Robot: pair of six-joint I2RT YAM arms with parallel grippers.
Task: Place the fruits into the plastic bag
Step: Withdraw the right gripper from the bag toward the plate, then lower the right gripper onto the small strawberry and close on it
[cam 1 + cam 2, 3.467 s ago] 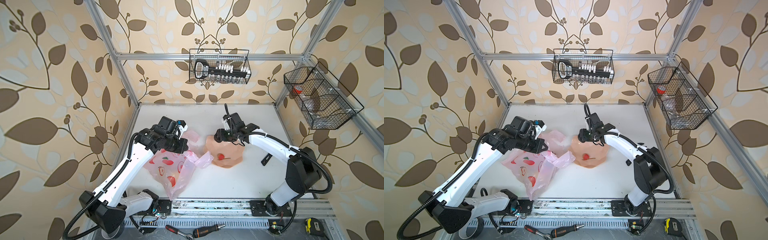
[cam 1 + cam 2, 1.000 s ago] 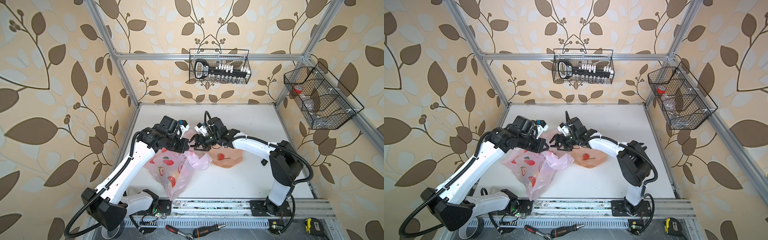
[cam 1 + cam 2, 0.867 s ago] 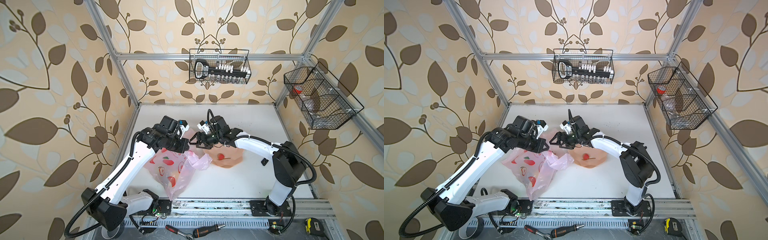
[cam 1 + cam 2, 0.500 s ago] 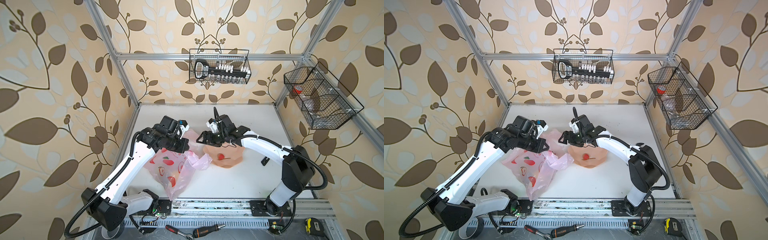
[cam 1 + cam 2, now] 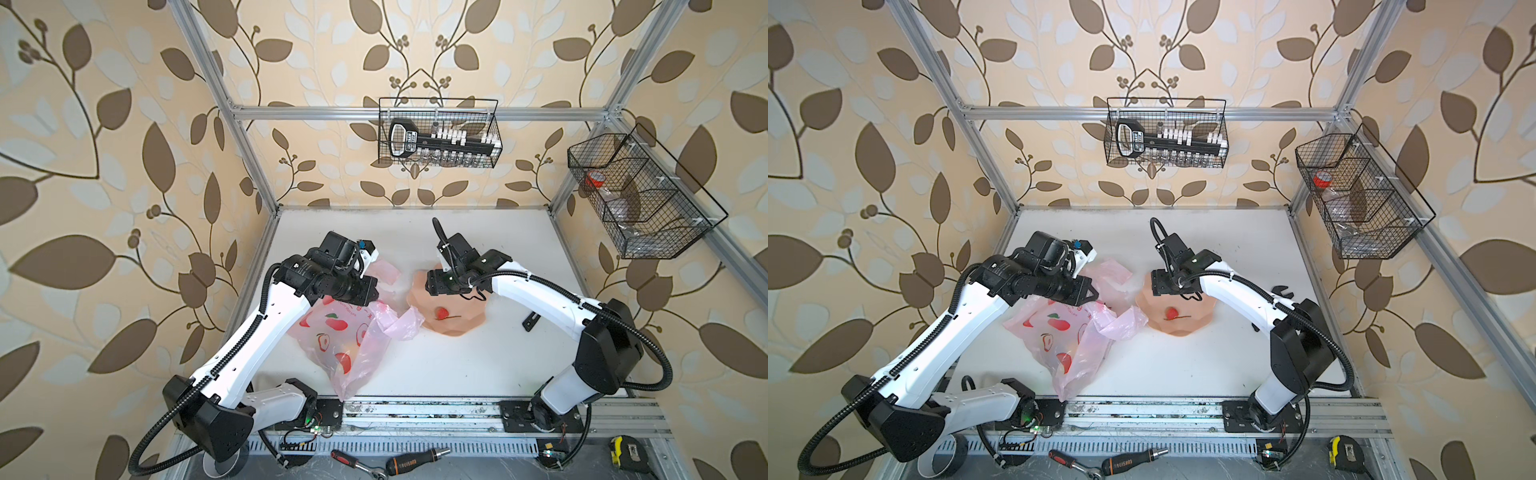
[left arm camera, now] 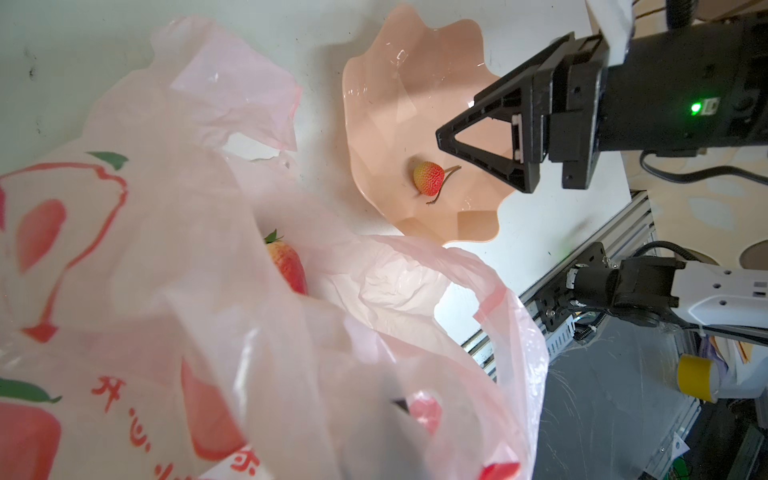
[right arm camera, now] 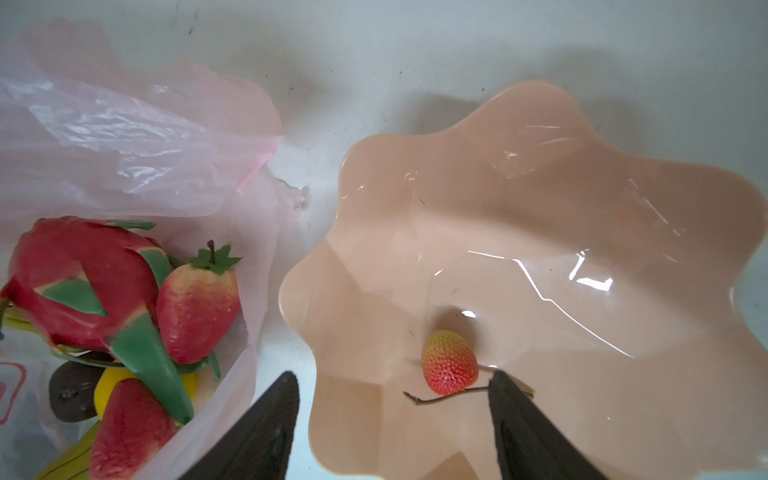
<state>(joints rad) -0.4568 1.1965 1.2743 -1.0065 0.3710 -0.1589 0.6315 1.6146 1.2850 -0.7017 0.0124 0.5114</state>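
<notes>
- left gripper — clamped tight on the plastic bag rim, mouth lifted; fingers hidden behind the film
- right gripper — jaws wide apart, empty, above the bowl
- small red fruit lies in the bowl, just ahead of the open jaws
- dragon fruit and strawberry are inside the bag, beside the bowl
</notes>
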